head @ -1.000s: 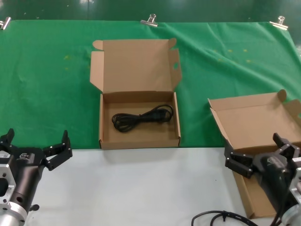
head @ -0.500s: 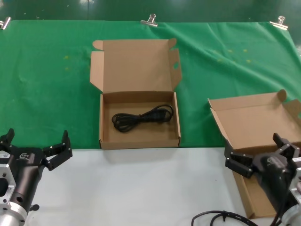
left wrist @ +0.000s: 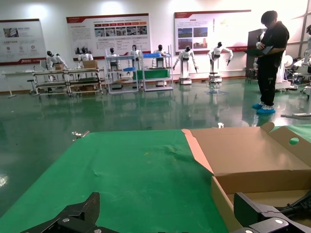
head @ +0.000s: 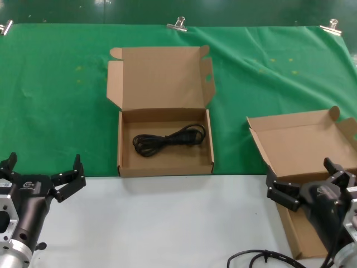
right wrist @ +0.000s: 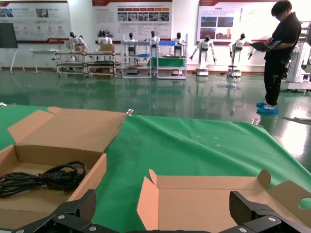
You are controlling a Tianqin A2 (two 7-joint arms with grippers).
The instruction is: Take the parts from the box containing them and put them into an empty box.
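Note:
One coiled black power cord [head: 169, 139] [right wrist: 43, 178] lies in the open cardboard box [head: 165, 166] at the middle of the green cloth, lid folded back. A second open box [head: 304, 146] [right wrist: 214, 204] stands at the right, nothing visible inside it, its front part hidden behind my right arm. My left gripper [head: 42, 172] [left wrist: 170, 221] hovers open over the white table at the near left, apart from the cord box. My right gripper [head: 311, 182] [right wrist: 163, 213] is open, low over the near side of the right box.
Green cloth [head: 56, 95] covers the far half of the table, held by metal clips [head: 177, 23]. A white table strip [head: 167, 218] runs along the front. My own thick black cable [head: 256, 258] loops at the near right. A person [right wrist: 279, 53] stands far off.

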